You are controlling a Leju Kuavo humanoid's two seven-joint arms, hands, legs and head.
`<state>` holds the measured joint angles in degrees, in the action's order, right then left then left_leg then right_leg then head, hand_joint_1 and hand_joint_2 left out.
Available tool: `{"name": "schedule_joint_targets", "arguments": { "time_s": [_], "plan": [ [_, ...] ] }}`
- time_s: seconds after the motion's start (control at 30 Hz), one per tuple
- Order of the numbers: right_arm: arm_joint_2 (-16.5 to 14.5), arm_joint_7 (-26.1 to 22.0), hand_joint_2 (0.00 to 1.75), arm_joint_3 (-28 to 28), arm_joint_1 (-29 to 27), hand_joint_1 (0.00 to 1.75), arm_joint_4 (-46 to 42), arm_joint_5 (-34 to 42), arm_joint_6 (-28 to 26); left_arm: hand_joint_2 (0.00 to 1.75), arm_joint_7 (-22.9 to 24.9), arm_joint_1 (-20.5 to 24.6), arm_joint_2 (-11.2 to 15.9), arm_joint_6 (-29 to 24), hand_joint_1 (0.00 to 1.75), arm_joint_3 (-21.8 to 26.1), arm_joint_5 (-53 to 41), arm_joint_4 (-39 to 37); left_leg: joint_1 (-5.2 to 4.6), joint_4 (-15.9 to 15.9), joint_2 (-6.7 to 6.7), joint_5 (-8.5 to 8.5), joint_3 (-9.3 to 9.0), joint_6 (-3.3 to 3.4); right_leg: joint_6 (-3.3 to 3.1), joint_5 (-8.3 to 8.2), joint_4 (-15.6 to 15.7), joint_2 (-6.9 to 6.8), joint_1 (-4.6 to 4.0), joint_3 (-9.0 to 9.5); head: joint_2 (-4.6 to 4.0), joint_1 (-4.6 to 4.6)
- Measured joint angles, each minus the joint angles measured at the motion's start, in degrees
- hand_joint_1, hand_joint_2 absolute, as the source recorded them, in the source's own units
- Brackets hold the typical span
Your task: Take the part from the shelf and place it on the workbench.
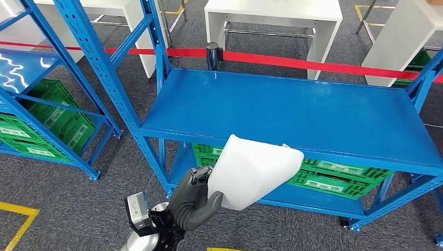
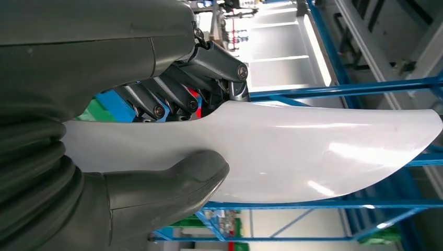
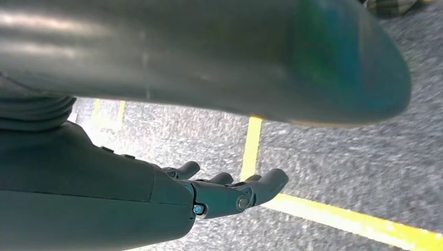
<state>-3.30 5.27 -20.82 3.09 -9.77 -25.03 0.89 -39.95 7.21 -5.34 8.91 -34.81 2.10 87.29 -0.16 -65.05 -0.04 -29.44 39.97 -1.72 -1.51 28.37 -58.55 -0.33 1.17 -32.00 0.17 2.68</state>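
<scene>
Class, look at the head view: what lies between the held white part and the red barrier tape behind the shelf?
In the head view, the bare blue shelf top lies between the white part, held by the left hand, and the red tape.

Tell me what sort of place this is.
Probably a warehouse or factory test area: blue steel shelving, green plastic crates on the lower shelves, a red barrier belt, and yellow lines on the grey carpeted floor.

1. A blue metal shelf stands on grey carpeted floor, its top deck bare.
2. Green crates sit on its lower deck.
3. A second blue shelf to the left holds more green crates.
4. Yellow lines mark the floor.
</scene>
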Motion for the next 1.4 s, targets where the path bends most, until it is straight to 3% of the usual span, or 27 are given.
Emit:
{"name": "schedule_joint_targets", "arguments": {
  "time_s": [0.07,0.1,0.13,0.2,0.27,0.33,0.4,0.43,0.5,0.57,0.6,0.63,0.7,0.73,0.8,0.83,0.9,0.93,0.97,1.03,1.07,1.1,1.17,1.23,1.3,1.33,1.4],
  "plan": [
    [0.00,-0.86,0.00,0.10,-0.01,0.00,0.00,0.00,0.40,1.75,0.01,-0.05,0.05,0.66,1.75,0.28,0.49,-0.69,0.27,-6.94,0.01,-4.44,1.32,-0.53,-0.01,-1.36,-0.08,-0.16,0.01,-1.66,0.00,0.07],
    [0.00,-1.66,0.00,0.12,0.04,0.00,0.00,0.33,0.57,1.75,0.02,-0.04,0.04,1.28,1.75,0.36,1.04,-1.23,0.40,-9.29,0.02,-4.83,1.20,-0.69,0.08,-2.06,-0.15,-0.26,0.02,-2.54,0.00,0.07],
    [-0.01,-2.65,0.00,0.09,0.12,0.00,0.00,0.83,0.66,1.75,0.04,0.02,0.01,1.99,1.75,0.41,1.62,-1.89,0.52,-9.84,0.03,-3.97,0.18,-0.78,0.23,-2.76,-0.25,-0.34,0.04,-3.43,0.00,0.07],
    [-0.10,-4.61,0.00,-0.17,0.41,0.00,0.00,2.18,0.66,1.75,0.18,0.43,-0.24,2.82,1.75,0.42,2.32,-3.36,0.76,-4.94,0.02,-1.42,-4.94,-0.78,0.70,-4.06,-0.59,-0.39,0.17,-5.18,0.00,0.08],
    [-0.34,-5.53,0.00,-0.80,0.63,0.00,-0.01,3.63,0.53,1.75,0.46,1.22,-0.63,2.88,1.75,0.41,2.46,-4.61,0.64,3.10,-0.16,-1.75,-10.86,-0.43,1.42,-5.21,-0.82,-0.31,0.20,-6.24,0.00,0.02],
    [-0.73,-4.89,0.00,-1.64,0.69,0.00,-0.02,4.88,0.25,1.75,0.82,1.90,-0.78,2.47,1.75,0.41,2.44,-5.46,0.28,6.73,-0.37,-2.74,-12.79,0.42,2.30,-6.39,-0.50,-0.25,0.20,-6.35,0.00,-0.04],
    [-1.17,-2.70,0.00,-2.52,0.55,0.00,-0.01,5.91,-0.08,1.75,1.43,2.11,-0.66,1.59,1.75,0.43,2.47,-6.06,0.16,6.99,-0.26,-1.71,-12.00,1.64,3.15,-7.04,-0.08,-0.16,0.41,-6.40,0.00,0.02],
    [-1.40,-1.27,0.00,-2.98,0.42,0.00,0.00,6.44,-0.25,1.75,1.87,2.08,-0.57,1.08,1.75,0.48,2.64,-6.26,0.16,7.10,-0.13,-1.00,-11.43,2.25,3.42,-5.99,-0.63,-0.09,0.51,-6.78,0.00,-0.02],
    [-1.86,1.20,0.00,-3.91,0.08,0.00,0.02,7.40,-0.60,1.75,2.91,1.76,-0.34,0.44,1.75,0.83,3.31,-6.33,0.23,7.26,0.09,0.57,-9.84,3.08,3.65,-0.46,-5.26,0.04,0.52,-8.32,0.00,-0.24],
    [-2.28,2.89,0.00,-4.72,-0.09,0.00,0.02,7.91,-0.83,1.75,4.27,0.93,0.10,0.19,1.75,1.48,3.89,-6.08,-0.01,7.15,0.17,2.14,-7.95,3.39,3.66,5.10,-12.77,0.12,0.33,-9.87,0.00,-0.42],
    [-2.39,3.54,0.00,-5.03,-0.12,0.00,0.02,7.97,-0.86,1.75,5.00,0.40,0.38,0.08,1.75,1.80,3.99,-5.87,-0.17,7.02,0.22,2.94,-6.93,3.44,3.59,6.00,-15.75,0.15,0.20,-10.00,0.00,-0.44],
    [-2.45,4.14,0.00,-5.28,-0.13,0.00,0.02,7.91,-0.84,1.75,5.68,-0.09,0.67,-0.04,1.75,2.08,3.99,-5.65,-0.31,6.82,0.27,3.67,-5.87,3.43,3.44,5.30,-16.98,0.17,0.05,-9.24,0.00,-0.45],
    [-2.50,5.10,0.00,-5.53,-0.17,0.00,0.02,7.57,-0.63,1.75,6.66,-0.90,1.17,-0.18,1.75,2.46,3.82,-5.05,-0.46,6.29,0.30,4.94,-3.81,3.29,2.88,2.28,-13.67,0.19,-0.32,-4.78,0.00,-0.45],
    [-2.50,5.45,0.00,-5.57,-0.14,0.00,0.02,7.33,-0.50,1.75,7.01,-1.27,1.37,-0.26,1.75,2.62,3.66,-4.61,-0.53,5.98,0.29,5.48,-2.97,3.14,2.42,1.93,-9.56,0.22,-0.57,-1.39,0.00,-0.46],
    [-2.50,5.83,0.00,-5.60,-0.10,0.00,0.01,6.96,-0.27,1.75,7.45,-2.05,1.69,-0.45,1.75,2.95,3.28,-3.51,-0.61,5.64,0.31,6.45,-2.14,2.61,1.58,3.25,-2.06,0.27,-1.05,3.73,0.00,-0.44],
    [-2.51,5.94,0.00,-5.61,-0.08,0.00,0.00,6.86,-0.19,1.75,7.58,-2.40,1.81,-0.53,1.75,3.08,3.15,-3.03,-0.59,5.72,0.34,6.99,-2.04,2.25,1.22,3.99,-0.14,0.27,-1.27,4.66,0.00,-0.47],
    [-2.62,6.04,0.00,-5.68,-0.13,0.00,0.01,6.69,-0.09,1.75,7.68,-2.95,2.05,-0.59,1.75,3.26,2.97,-2.34,-0.46,6.10,0.34,7.84,-1.98,1.51,0.57,3.25,0.74,0.10,-1.25,4.24,0.00,-0.63],
    [-2.68,6.08,0.00,-5.74,-0.13,0.00,0.01,6.63,-0.09,1.75,7.70,-3.17,2.17,-0.61,1.75,3.32,2.94,-2.09,-0.40,5.75,0.24,7.13,-1.67,1.11,0.15,2.52,0.96,-0.04,-1.10,3.80,0.00,-0.64],
    [-2.74,6.08,0.00,-5.80,-0.13,0.00,0.02,6.59,-0.09,1.75,7.73,-3.36,2.36,-0.63,1.75,3.37,2.93,-1.87,-0.34,4.54,0.14,5.27,-1.16,0.71,-0.23,1.70,1.21,-0.19,-0.89,3.23,0.00,-0.61],
    [-2.80,6.08,0.00,-5.88,-0.15,0.00,0.02,6.59,-0.09,1.75,7.78,-3.60,2.74,-0.68,1.75,3.42,2.93,-1.55,-0.01,-1.19,0.02,-0.91,0.35,-0.10,-0.61,0.08,1.37,-0.35,-0.72,1.59,0.00,-0.50],
    [-2.81,6.08,0.00,-5.90,-0.17,0.00,0.02,6.59,-0.09,1.75,7.80,-3.71,2.92,-0.69,1.75,3.44,2.93,-1.46,0.20,-4.92,0.03,-3.30,0.99,-0.43,-0.58,-0.70,1.30,-0.41,-0.69,0.60,0.00,-0.48],
    [-2.82,6.08,0.00,-5.90,-0.18,0.00,0.02,6.59,-0.08,1.75,7.81,-3.85,3.04,-0.71,1.75,3.45,2.93,-1.42,0.40,-8.13,0.04,-4.32,1.22,-0.72,-0.47,-1.46,1.18,-0.47,-0.66,-0.46,0.00,-0.48],
    [-2.86,6.08,0.00,-5.91,-0.19,0.00,0.02,6.59,-0.08,1.75,7.82,-4.07,3.26,-0.73,1.75,3.47,2.93,-1.41,0.73,-9.70,0.05,-2.31,-0.72,-1.09,-0.09,-2.91,0.82,-0.62,-0.51,-2.52,0.00,-0.46],
    [-2.89,6.08,0.00,-5.91,-0.17,0.00,0.01,6.55,-0.07,1.75,7.84,-4.11,3.38,-0.78,1.75,3.47,2.92,-1.26,1.02,-3.41,0.03,-0.33,-6.60,-1.28,0.51,-4.16,0.26,-0.66,-0.32,-4.29,0.00,-0.44],
    [-2.87,5.63,0.00,-5.91,-0.17,0.00,-0.01,6.42,0.18,1.75,7.96,-4.15,3.40,-1.04,1.75,3.49,2.90,-0.87,0.89,4.41,-0.12,-1.75,-12.16,-0.87,1.27,-5.19,-0.27,-0.58,-0.27,-5.32,0.00,-0.40],
    [-2.86,4.97,0.00,-5.92,-0.17,0.00,-0.02,6.44,0.42,1.75,8.09,-4.25,3.42,-1.20,1.75,3.56,3.01,-0.66,0.71,6.48,-0.17,-2.70,-13.29,-0.42,1.67,-5.67,-0.32,-0.55,-0.28,-5.49,0.00,-0.38],
    [-2.85,2.77,0.00,-6.11,-0.25,0.00,-0.02,7.04,0.81,1.75,8.47,-4.61,3.50,-1.08,1.75,3.73,3.52,-0.41,0.48,7.15,-0.06,-2.37,-12.74,0.90,2.52,-6.66,-0.05,-0.54,-0.10,-5.67,0.00,-0.36]
  ]
}}
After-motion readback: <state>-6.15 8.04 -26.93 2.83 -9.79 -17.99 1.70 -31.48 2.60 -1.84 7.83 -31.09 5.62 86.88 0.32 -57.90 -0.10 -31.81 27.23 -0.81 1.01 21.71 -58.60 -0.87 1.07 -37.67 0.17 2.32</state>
